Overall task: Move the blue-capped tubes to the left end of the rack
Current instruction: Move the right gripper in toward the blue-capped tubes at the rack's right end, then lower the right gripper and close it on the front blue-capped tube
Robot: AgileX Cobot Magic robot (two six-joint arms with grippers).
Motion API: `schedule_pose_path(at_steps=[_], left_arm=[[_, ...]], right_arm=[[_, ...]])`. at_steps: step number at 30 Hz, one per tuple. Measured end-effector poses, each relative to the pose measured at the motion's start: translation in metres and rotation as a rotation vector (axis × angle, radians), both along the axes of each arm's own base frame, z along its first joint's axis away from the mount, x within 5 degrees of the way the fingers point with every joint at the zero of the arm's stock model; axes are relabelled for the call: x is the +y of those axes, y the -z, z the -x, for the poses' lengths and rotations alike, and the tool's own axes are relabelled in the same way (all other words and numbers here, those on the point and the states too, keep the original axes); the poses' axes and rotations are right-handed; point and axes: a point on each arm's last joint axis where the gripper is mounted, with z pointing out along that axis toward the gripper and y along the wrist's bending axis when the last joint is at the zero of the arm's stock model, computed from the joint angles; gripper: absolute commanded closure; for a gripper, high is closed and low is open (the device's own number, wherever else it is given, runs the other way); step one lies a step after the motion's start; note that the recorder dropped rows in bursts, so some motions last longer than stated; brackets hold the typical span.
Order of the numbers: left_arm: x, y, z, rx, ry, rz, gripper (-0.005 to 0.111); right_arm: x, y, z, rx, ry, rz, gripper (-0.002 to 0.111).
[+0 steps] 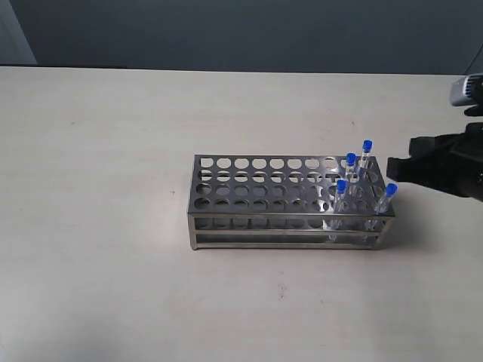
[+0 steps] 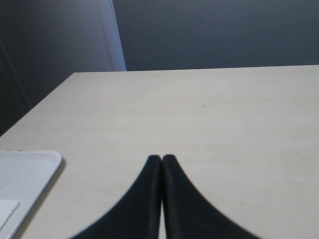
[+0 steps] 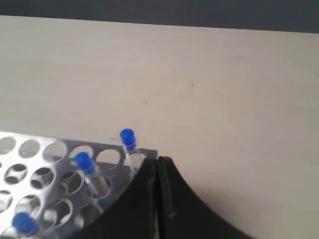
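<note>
Jaws of the left gripper [image 2: 162, 158] are pressing flat together, gripping nothing, and are pointing out over the pale table [image 2: 209, 114]. A white tray [image 2: 25, 172] is lying at the table's edge beside that arm. Further right, the rack [image 1: 264, 222] is sitting lengthwise near the table's middle. The blue-capped tubes [image 1: 341, 188] are all standing in holes at its right end, four of them clustered together and leaning at slight angles. Right of the rack, the right gripper [image 1: 392, 167] is hanging just off that end, apart from the tubes. Its jaws are meeting tip to tip and carrying nothing.
</note>
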Motion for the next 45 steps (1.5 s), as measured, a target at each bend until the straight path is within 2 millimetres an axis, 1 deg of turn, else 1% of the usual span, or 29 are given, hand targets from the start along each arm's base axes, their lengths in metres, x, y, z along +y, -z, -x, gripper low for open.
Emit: schedule_pose_path(at_steps=[1, 4, 6, 7, 9, 11, 12, 13, 15, 17, 20, 22, 23, 29, 34, 40, 45], left_arm=[[0.0, 0.0, 0.0, 0.0, 0.0, 0.0, 0.106], [0.0, 0.0, 0.0, 0.0, 0.0, 0.0, 0.106], [0.0, 0.0, 0.0, 0.0, 0.0, 0.0, 0.106], [0.0, 0.0, 0.0, 0.0, 0.0, 0.0, 0.106], [0.0, 0.0, 0.0, 0.0, 0.0, 0.0, 0.106], [0.0, 0.0, 0.0, 0.0, 0.0, 0.0, 0.106], [0.0, 0.0, 0.0, 0.0, 0.0, 0.0, 0.106], [0.0, 0.0, 0.0, 0.0, 0.0, 0.0, 0.106], [0.0, 0.0, 0.0, 0.0, 0.0, 0.0, 0.106], [0.0, 0.0, 0.0, 0.0, 0.0, 0.0, 0.106], [0.0, 0.0, 0.0, 0.0, 0.0, -0.002, 0.106], [0.0, 0.0, 0.0, 0.0, 0.0, -0.002, 0.106], [0.0, 0.0, 0.0, 0.0, 0.0, -0.002, 0.106], [0.0, 0.0, 0.0, 0.0, 0.0, -0.002, 0.106], [0.0, 0.0, 0.0, 0.0, 0.0, -0.002, 0.106], [0.0, 0.0, 0.0, 0.0, 0.0, -0.002, 0.106], [0.0, 0.0, 0.0, 0.0, 0.0, -0.002, 0.106]], right_arm=[[0.005, 0.001, 0.003, 0.018, -0.02, -0.003, 0.088], [0.016, 0.0, 0.012, 0.057, -0.082, 0.001, 0.065], [0.021, -0.004, 0.019, 0.062, -0.113, 0.002, 0.056], [0.022, -0.007, 0.022, 0.058, -0.122, -0.007, 0.055], [0.024, -0.014, 0.03, 0.035, -0.143, -0.014, 0.059], [0.022, -0.02, 0.04, -0.007, -0.152, -0.035, 0.067], [0.02, -0.019, 0.046, -0.015, -0.153, -0.04, 0.07], [0.017, -0.018, 0.052, -0.027, -0.154, -0.046, 0.072], [0.012, -0.011, 0.064, -0.048, -0.143, -0.072, 0.069], [0.007, 0.002, 0.075, -0.065, -0.12, -0.113, 0.065], [0.0, 0.021, 0.086, -0.088, -0.083, -0.158, 0.061], [-0.004, 0.033, 0.093, -0.085, -0.069, -0.163, 0.06], [-0.005, 0.036, 0.094, -0.092, -0.065, -0.165, 0.06], [-0.006, 0.035, 0.094, -0.132, -0.072, -0.151, 0.06], [-0.005, 0.04, 0.093, -0.106, -0.085, -0.108, 0.06], [-0.003, 0.041, 0.085, -0.146, -0.088, -0.085, 0.06], [-0.001, 0.048, 0.078, -0.136, -0.083, -0.062, 0.06]])
